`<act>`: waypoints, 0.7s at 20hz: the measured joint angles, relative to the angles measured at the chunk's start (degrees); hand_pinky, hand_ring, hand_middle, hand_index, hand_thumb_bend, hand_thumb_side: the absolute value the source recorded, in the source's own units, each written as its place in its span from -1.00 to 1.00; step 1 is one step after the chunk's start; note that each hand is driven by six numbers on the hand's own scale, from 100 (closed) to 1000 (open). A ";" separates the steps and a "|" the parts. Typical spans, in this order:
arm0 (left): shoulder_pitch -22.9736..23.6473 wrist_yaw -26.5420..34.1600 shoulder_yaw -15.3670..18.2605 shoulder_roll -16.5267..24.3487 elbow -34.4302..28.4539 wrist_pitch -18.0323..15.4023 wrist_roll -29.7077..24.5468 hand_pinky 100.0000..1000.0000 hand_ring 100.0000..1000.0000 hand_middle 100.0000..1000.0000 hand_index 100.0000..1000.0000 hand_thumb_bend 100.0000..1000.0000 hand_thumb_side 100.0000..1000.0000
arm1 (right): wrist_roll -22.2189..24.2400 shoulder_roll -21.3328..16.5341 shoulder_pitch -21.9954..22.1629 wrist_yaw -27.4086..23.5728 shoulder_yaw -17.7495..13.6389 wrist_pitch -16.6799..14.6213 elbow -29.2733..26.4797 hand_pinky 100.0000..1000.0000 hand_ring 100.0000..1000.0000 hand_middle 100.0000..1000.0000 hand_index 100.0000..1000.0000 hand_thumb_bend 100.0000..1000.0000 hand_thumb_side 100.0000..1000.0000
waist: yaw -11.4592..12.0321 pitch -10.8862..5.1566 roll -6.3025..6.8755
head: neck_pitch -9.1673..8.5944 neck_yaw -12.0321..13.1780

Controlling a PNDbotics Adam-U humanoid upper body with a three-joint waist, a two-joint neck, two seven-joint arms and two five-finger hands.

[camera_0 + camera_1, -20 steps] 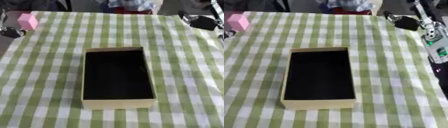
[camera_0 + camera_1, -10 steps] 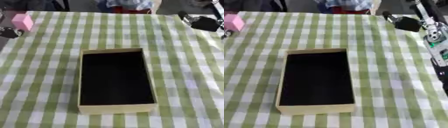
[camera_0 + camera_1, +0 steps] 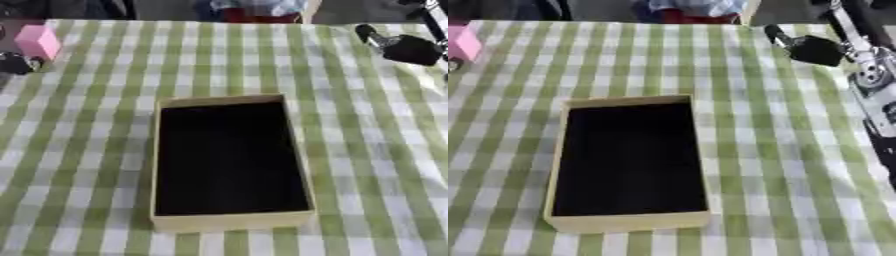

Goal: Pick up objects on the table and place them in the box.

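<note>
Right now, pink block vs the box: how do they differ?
The pink block is small, solid-looking and sits at the far left table edge; the box is much larger, tan, open-topped with a dark empty inside, and sits mid-table. Both rest on the green checked cloth.

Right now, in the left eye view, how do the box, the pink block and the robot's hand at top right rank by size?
1. Box, by far the largest.
2. Right hand.
3. Pink block.
The hand and the block look close in size, and both sit farther from the camera, so that order is unsure.
</note>
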 measured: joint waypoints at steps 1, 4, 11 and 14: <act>-0.03 0.00 0.00 0.00 0.00 -0.04 -0.29 0.61 0.59 0.56 0.69 -0.06 -0.91 | 0.05 0.00 0.00 0.00 0.00 0.00 -0.04 0.43 0.68 0.69 0.84 -0.22 0.04 | -0.02 0.00 0.00 | -0.01 0.00; -0.09 -0.02 0.00 0.00 -0.03 -0.11 -0.99 0.61 0.58 0.55 0.69 -0.07 -0.93 | 0.08 0.00 0.00 -0.01 0.00 0.01 -0.17 0.43 0.68 0.69 0.84 -0.22 0.04 | -0.05 0.01 0.00 | -0.02 0.00; -0.11 -0.22 0.00 0.00 -0.32 -0.06 -1.94 0.61 0.58 0.56 0.69 -0.07 -0.92 | 0.08 -0.01 0.01 -0.02 0.00 0.01 -0.22 0.44 0.69 0.69 0.84 -0.21 0.04 | -0.22 0.06 0.05 | -0.05 -0.11; -0.11 -0.24 0.00 0.00 -0.32 -0.06 -2.08 0.60 0.57 0.56 0.69 -0.09 -0.92 | 0.09 -0.01 0.03 -0.02 0.01 0.01 -0.40 0.44 0.69 0.69 0.84 -0.22 0.03 | -0.41 0.17 0.21 | -0.05 -0.25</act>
